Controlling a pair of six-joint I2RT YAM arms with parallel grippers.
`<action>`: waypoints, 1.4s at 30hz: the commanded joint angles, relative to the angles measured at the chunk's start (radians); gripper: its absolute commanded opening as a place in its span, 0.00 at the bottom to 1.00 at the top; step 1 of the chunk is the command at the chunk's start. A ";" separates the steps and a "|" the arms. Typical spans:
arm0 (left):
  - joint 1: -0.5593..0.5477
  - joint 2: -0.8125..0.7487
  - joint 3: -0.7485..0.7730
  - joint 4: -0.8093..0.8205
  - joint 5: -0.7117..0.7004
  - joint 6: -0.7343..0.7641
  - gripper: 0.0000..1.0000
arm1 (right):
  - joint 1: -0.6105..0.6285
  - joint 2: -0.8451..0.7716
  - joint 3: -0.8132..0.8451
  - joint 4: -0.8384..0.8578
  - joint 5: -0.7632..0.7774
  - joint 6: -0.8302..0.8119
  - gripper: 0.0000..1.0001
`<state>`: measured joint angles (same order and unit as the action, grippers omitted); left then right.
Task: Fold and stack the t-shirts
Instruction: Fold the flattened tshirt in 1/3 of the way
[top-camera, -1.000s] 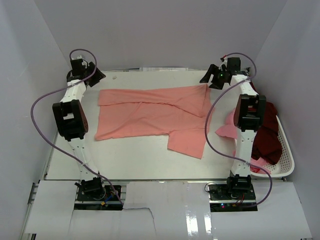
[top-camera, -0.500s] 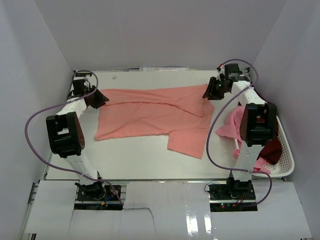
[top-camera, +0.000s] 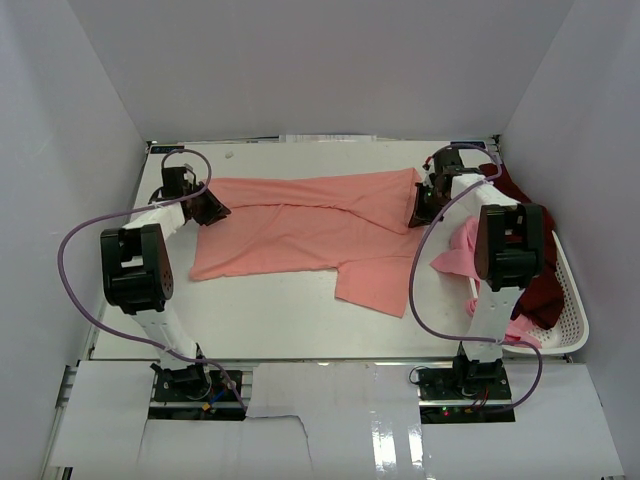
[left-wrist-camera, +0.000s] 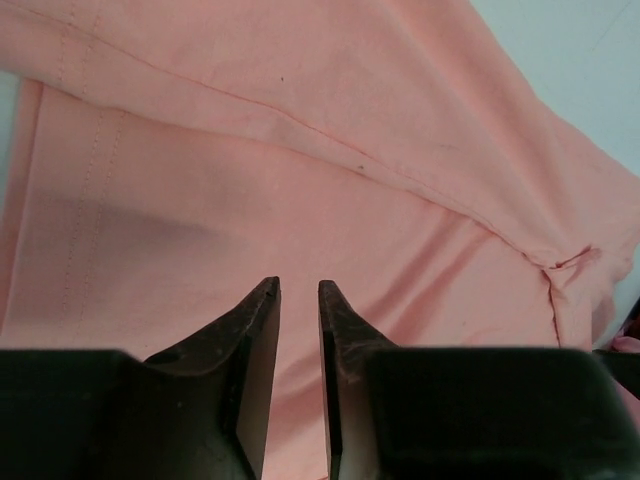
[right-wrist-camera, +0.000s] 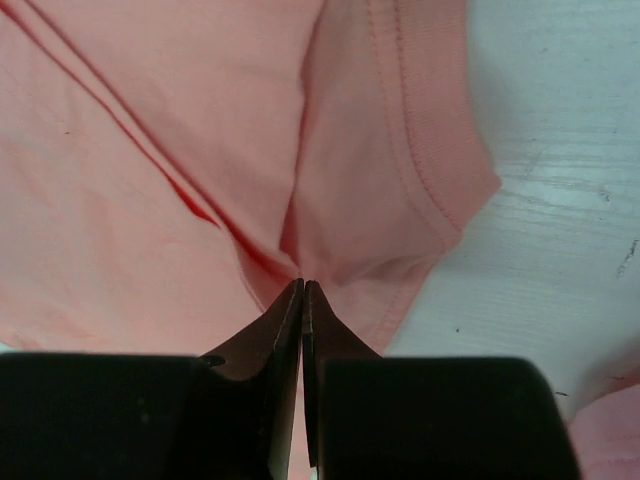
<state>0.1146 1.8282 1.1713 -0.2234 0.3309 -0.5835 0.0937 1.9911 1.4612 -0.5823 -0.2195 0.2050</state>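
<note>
Salmon shirt (top-camera: 310, 225) is lying spread on the desk (top-camera: 260, 310), filling the middle of the top view. The left arm (top-camera: 135, 265) is reaching to the shirt's left edge, and its jaws are standing narrowly apart with the tips hovering above the cloth. Salmon fabric is showing in the slit between them, but none is being pinched. The right arm (top-camera: 512, 245) is reaching to the shirt's upper right corner. Its jaws are pressing fully together on a pucker of salmon cloth, with creases running into the tips.

Counting: one salmon shirt, one maroon shirt (top-camera: 540, 280) and pink cloth (top-camera: 462, 250) are showing, the last two bunched at the one basket (top-camera: 572, 300) on the right. There are two arms.

Only the top view is showing the basket and the whole shirt. Only the right wrist view is showing the stitched sleeve hem (right-wrist-camera: 430, 170) beside the closed tips, upper right of frame. Only the left wrist view is showing the slit.
</note>
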 joint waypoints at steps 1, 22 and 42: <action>-0.004 0.006 0.027 -0.002 -0.045 0.019 0.32 | -0.002 0.015 -0.001 -0.001 0.049 -0.004 0.08; 0.003 0.095 0.065 -0.111 -0.216 0.079 0.28 | -0.011 0.064 0.008 -0.008 0.105 -0.006 0.20; 0.080 0.203 0.099 -0.103 -0.178 0.083 0.27 | -0.057 0.046 -0.038 0.022 0.039 0.017 0.66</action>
<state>0.1715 1.9751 1.2694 -0.3046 0.2192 -0.5304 0.0639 2.0377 1.4616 -0.5617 -0.2237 0.2363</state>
